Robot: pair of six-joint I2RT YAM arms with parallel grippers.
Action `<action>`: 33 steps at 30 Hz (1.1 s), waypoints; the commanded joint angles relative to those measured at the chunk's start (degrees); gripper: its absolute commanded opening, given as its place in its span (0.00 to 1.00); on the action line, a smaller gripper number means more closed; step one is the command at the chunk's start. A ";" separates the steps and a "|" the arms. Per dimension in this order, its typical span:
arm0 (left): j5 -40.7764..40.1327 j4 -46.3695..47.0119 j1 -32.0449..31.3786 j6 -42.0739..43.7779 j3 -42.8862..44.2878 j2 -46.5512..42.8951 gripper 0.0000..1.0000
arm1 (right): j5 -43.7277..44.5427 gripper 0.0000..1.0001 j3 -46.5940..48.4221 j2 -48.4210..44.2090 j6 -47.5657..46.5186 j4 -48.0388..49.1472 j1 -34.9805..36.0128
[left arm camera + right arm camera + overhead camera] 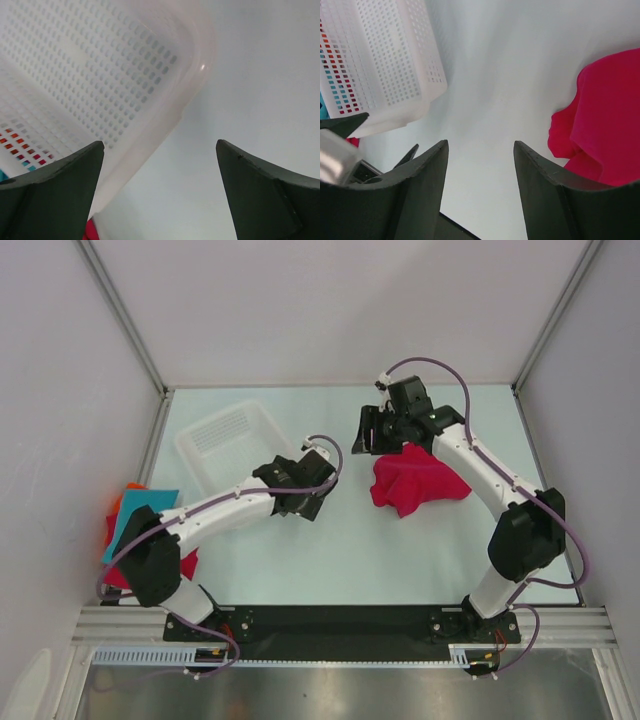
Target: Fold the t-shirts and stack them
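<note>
A crumpled crimson t-shirt (415, 485) lies in a heap right of the table's middle; its edge (605, 130) fills the right side of the right wrist view. My right gripper (368, 433) (480, 142) hovers open just left of it, with only bare table between the fingers. A folded stack sits at the left table edge, partly hidden under my left arm: teal (135, 515), orange (130, 488) and red (185, 565). My left gripper (305, 498) (160, 145) stands wide open and empty over the table beside the basket.
A white plastic mesh basket (186, 452) (100, 75) (385, 60) stands empty at the back left, between the stack and the arms. The stack's colours show through its mesh (340, 85). Grey walls and metal posts enclose the table.
</note>
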 commanded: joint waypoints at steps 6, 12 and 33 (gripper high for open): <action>-17.98 13.73 -6.67 5.42 -5.40 -11.62 1.00 | 0.79 0.60 -1.96 -3.46 0.52 2.65 0.59; -9.47 18.67 -8.52 8.17 -8.22 -15.93 1.00 | 0.79 0.59 -3.63 -4.07 0.69 3.08 0.77; -3.04 25.35 -14.85 1.05 -12.62 -6.79 1.00 | 2.20 0.59 -7.85 -7.32 -0.01 2.38 -0.11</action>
